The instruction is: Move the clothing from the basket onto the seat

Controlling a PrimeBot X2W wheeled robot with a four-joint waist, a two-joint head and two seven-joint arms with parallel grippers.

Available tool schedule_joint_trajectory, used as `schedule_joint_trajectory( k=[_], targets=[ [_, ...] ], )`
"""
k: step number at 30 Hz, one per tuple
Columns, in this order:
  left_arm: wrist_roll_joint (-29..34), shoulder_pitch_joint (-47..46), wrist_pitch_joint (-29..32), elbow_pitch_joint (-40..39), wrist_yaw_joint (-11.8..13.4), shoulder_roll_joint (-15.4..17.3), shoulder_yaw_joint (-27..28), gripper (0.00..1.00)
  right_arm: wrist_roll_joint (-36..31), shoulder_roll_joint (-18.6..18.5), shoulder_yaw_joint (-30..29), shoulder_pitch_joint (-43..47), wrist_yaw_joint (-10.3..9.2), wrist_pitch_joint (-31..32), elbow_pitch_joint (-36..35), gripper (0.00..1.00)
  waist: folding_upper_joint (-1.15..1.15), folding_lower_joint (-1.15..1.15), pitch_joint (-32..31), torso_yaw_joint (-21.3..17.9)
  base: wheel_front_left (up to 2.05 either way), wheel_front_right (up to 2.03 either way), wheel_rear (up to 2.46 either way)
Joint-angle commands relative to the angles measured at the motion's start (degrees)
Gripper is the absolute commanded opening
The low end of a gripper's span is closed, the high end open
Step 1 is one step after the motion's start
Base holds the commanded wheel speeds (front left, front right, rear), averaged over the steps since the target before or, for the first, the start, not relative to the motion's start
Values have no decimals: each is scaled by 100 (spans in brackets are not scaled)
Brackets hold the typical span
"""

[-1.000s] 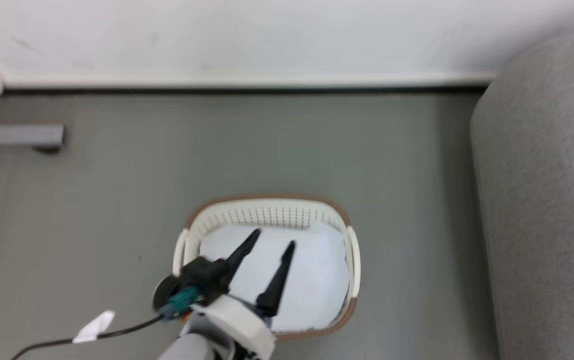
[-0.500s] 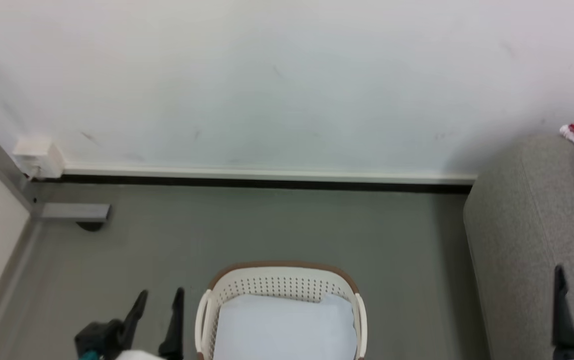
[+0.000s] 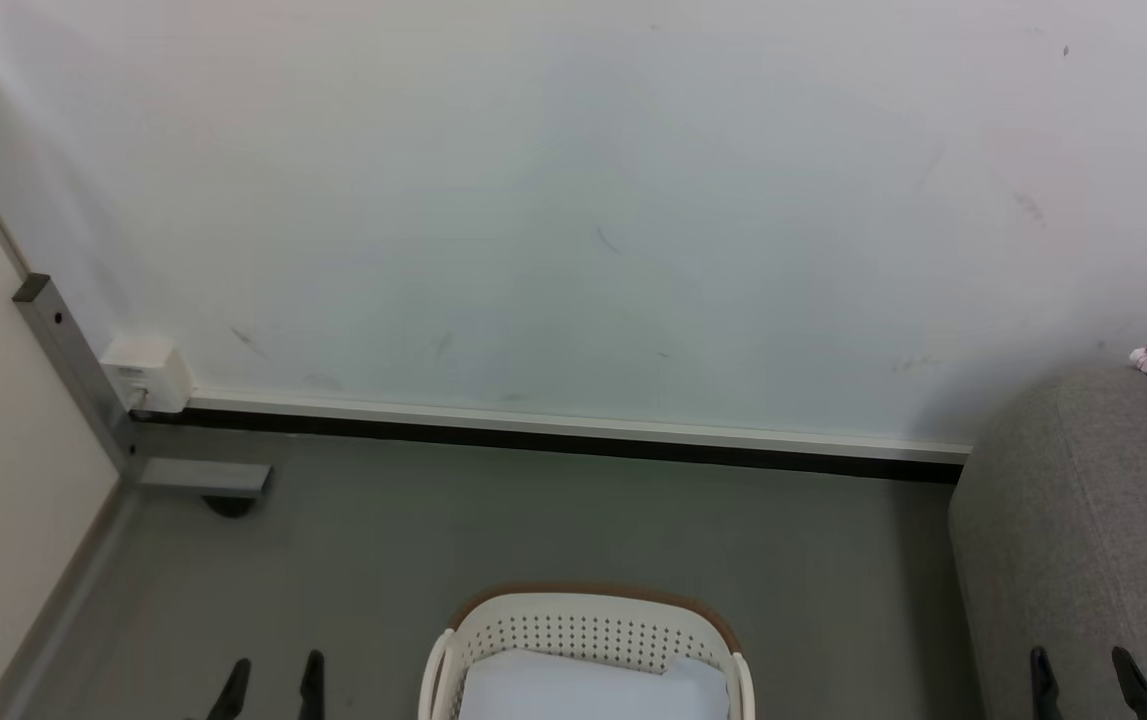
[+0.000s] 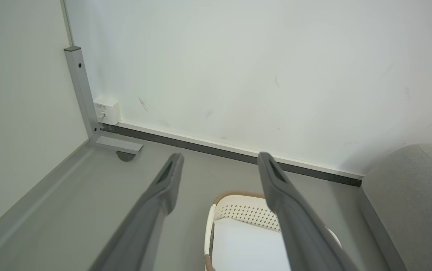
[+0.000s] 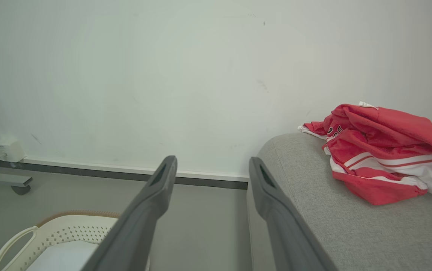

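One heap of red, white-striped sports clothing (image 5: 385, 150) is lying on the large light grey woven seat (image 5: 351, 233), at three o'clock from the white perforated plastic basket (image 3: 583, 630). Both the left gripper (image 3: 275, 668) and right gripper (image 3: 1080, 660) are hanging spread, grasping nothing. The risk: a passing arm could be snagging the heap and dragging it off the rounded edge.

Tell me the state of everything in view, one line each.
clothing: heaped on the seat, not held.
basket: upright on floor, liner sheet inside, no clothing visible.
seat: bearing the clothing.
left gripper: open, empty.
right gripper: open, empty.
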Motion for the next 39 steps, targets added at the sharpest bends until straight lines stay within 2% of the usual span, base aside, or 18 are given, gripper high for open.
schedule_joint_trajectory(
  k=[1,11,12,16,39],
  targets=[
    [148,79,-4,-25,-48,-41,75,100,73,-19,28,-5,-15,-18,-1,100,0,2,-13,20,0,0,0],
    [454,71,-4,-53,-356,-288,350,100,197,-18,115,67,-15,-19,-39,100,0,2,21,34,0,0,0],
    [385,26,1,-40,-349,-286,349,0,128,-2,123,7,0,-1,-23,0,0,2,21,37,0,0,0],
    [354,47,39,135,-348,-360,349,0,173,44,117,30,0,60,153,0,0,2,25,36,0,0,0],
    [-1945,-240,659,-36,-412,-399,559,0,2638,21,108,-363,-3,667,126,0,0,2,101,-39,0,0,0]
  ],
)
